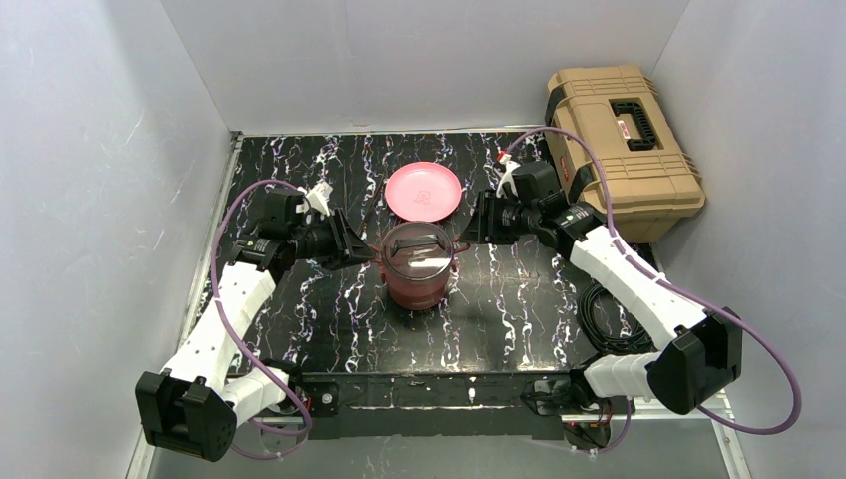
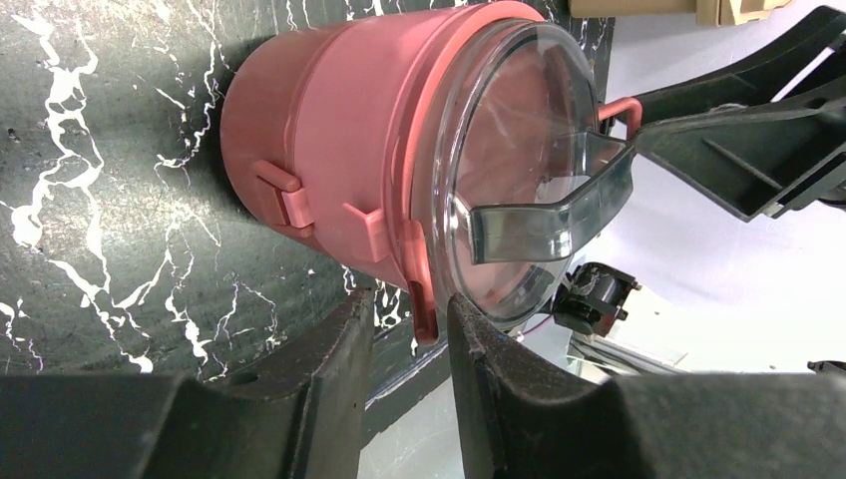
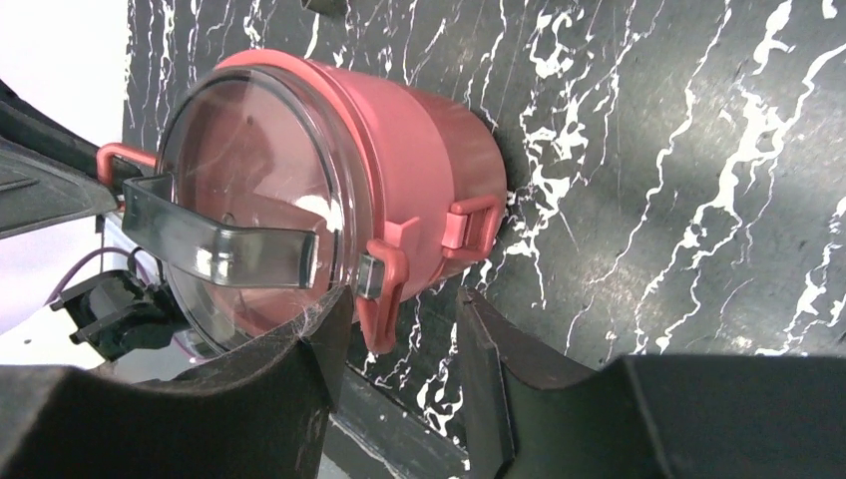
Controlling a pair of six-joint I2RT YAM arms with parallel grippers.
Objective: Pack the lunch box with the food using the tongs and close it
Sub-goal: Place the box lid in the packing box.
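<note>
I'm looking at the maroon round tiered lunch box (image 1: 417, 271) standing upright in the middle of the black marble-patterned table (image 1: 519, 299). It's just in front of the flat pink plate (image 1: 423, 190), and the big tan toolbox (image 1: 619, 150) is well apart at the far right corner. The clear lid (image 2: 509, 130) is sitting on top with its smoky dark handle (image 2: 544, 215) lying across it. Both arms are reaching in from either side — the box is sitting right between them.

The left gripper (image 2: 411, 334) is hovering at the rim on its side with its jaws parted only a little. The maroon left clasp (image 2: 423, 311) is hanging in the gap between the fingers (image 2: 319, 379). It's lying closer to one finger than the other, and I'm seeing table through the gap beside it, so nothing is being pinched.

The right gripper (image 3: 399, 329) is mirroring that — its jaws are standing somewhat wider, with the maroon right clasp (image 3: 384, 289) sitting in the gap. The clasp is lying hard up by the finger nearer the lid, though I can't tell whether it's touching. The other finger is standing clear of it. Neither gripper is holding anything.
</note>
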